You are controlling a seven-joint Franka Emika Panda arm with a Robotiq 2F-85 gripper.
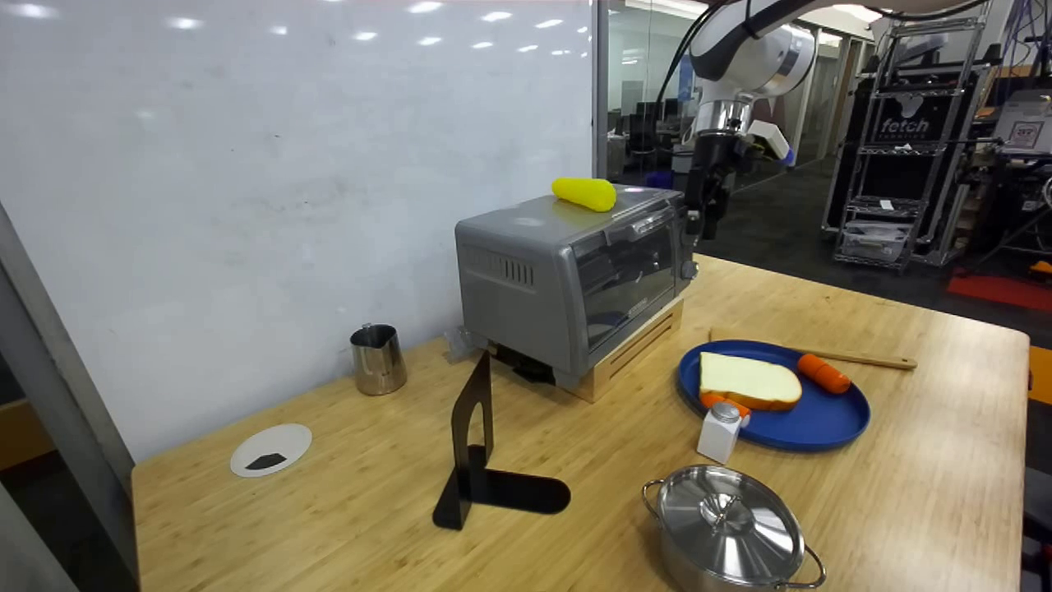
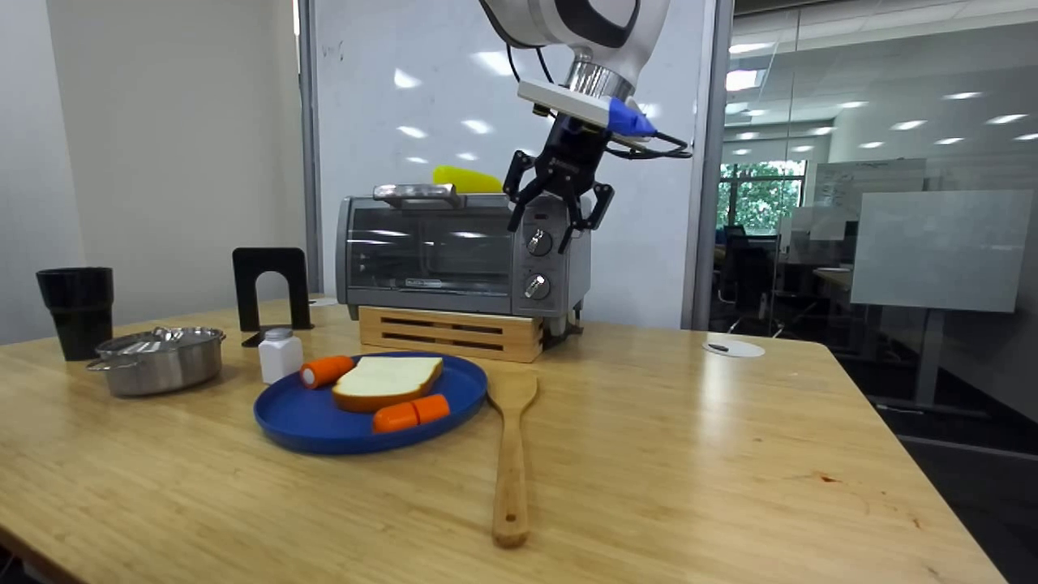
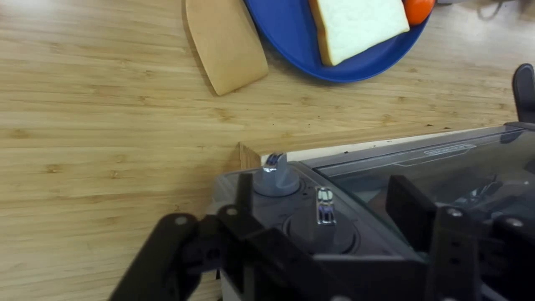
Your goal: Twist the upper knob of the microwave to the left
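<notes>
The microwave (image 1: 518, 279) is a silver-grey countertop oven on a wooden stand; it also shows in an exterior view (image 2: 430, 302). Its upper knob (image 2: 538, 242) sits above the lower knob (image 2: 537, 286) at the right of the front. In the wrist view the upper knob (image 3: 322, 228) is nearer and the lower knob (image 3: 276, 179) farther. My gripper (image 2: 539, 233) is open and points down in front of the control panel. In the wrist view the fingers (image 3: 322, 188) stand on either side of the upper knob, apart from it. In an exterior view the gripper (image 1: 699, 228) hides the upper knob.
A yellow object (image 1: 585, 194) lies on the microwave. The blue plate (image 2: 300, 430) with bread and orange pieces, a wooden spatula (image 2: 511, 454), a white shaker (image 2: 280, 355), a lidded steel pot (image 2: 162, 369) and a black bookend (image 1: 472, 460) stand on the table.
</notes>
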